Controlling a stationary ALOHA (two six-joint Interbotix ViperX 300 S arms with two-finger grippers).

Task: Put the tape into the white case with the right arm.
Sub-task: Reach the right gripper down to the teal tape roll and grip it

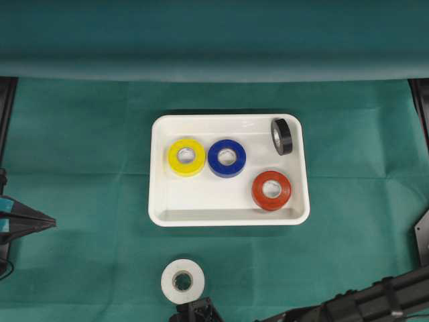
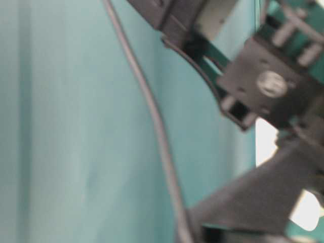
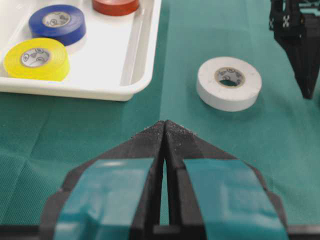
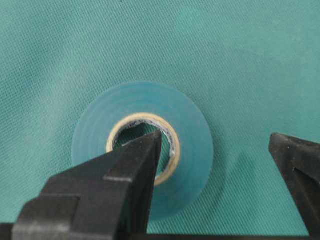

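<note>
Table: green cloth (image 1: pixel 87 174) covers the whole top, with a fold of the same cloth along the back.
White case (image 1: pixel 161 201): sits in the middle of the cloth, flat, with its long side running left to right.
In the case: a yellow roll (image 1: pixel 186 157) and a blue roll (image 1: pixel 226 157) lie flat just beside each other, a red roll (image 1: pixel 271 190) lies flat near the front right, and a black roll (image 1: pixel 281 136) stands on its edge in the back right corner.
White tape (image 1: pixel 182 281): lies flat on the cloth, outside the case, near its front rim and well in front of the yellow roll.
Right gripper (image 4: pixel 215 150): the two black fingers are spread wide apart. One finger tip (image 4: pixel 145 150) is over the hole of a teal tape and the other is past its outer edge. Whether they touch the teal tape, I cannot tell.
Right arm (image 1: pixel 375 302): comes in from the bottom right corner, low over the cloth.
Left gripper (image 3: pixel 165 131): its fingers, with light-blue strips, are pressed together and hold nothing. It points at the cloth between the case and the white tape.
Table-level view: too blurry and too close to tell much, only dark arm parts and a cable.
</note>
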